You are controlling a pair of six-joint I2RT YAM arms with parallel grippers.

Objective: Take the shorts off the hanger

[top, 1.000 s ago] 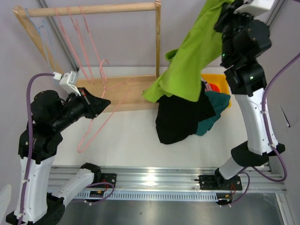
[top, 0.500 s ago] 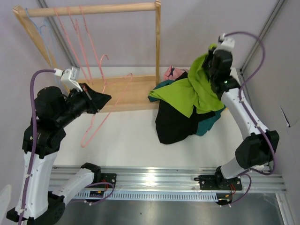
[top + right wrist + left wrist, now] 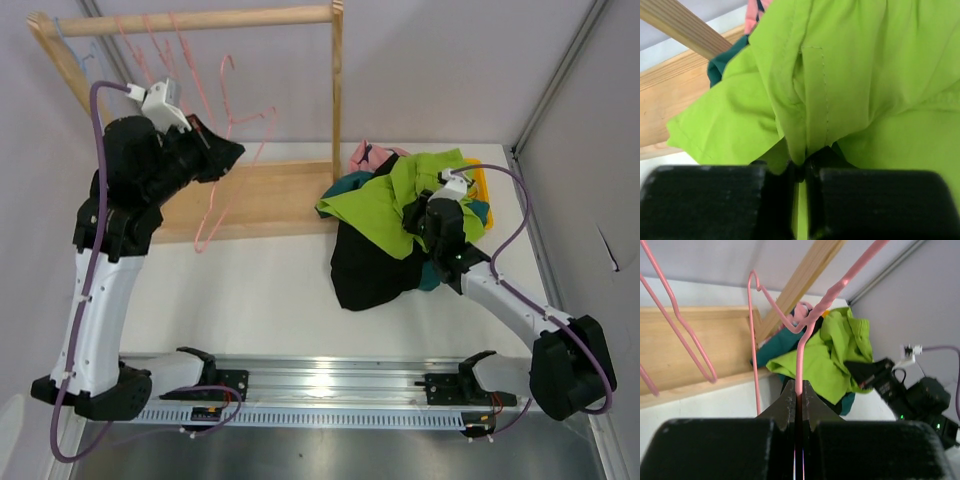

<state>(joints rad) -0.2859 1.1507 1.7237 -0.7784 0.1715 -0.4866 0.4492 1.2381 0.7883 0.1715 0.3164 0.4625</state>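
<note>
**Shorts lie in a heap on the right, one bare hanger is held on the left**

A white table [image 3: 270,290] carries a light wooden rack [image 3: 285,190] with a flat base board and one top rail, standing at the far left. Just right of the rack lies a heap of soft fabric shorts. The lime green shorts [image 3: 385,205] are on top and reach over the base board's right end. The black shorts [image 3: 370,265] spread out under them on the near side. The teal shorts [image 3: 340,185] and the pink shorts [image 3: 362,155] show only at the edges.

Several thin pink wire hangers [image 3: 150,50] hang on the rail. One more pink wire hanger [image 3: 800,355] has no cloth on it. The left gripper [image 3: 799,390] is raised over the base board, and its jaws are pressed together on this hanger's wire. The right gripper [image 3: 799,167] is low over the heap and pinches a fold of the lime green shorts between its closed jaws.
</note>
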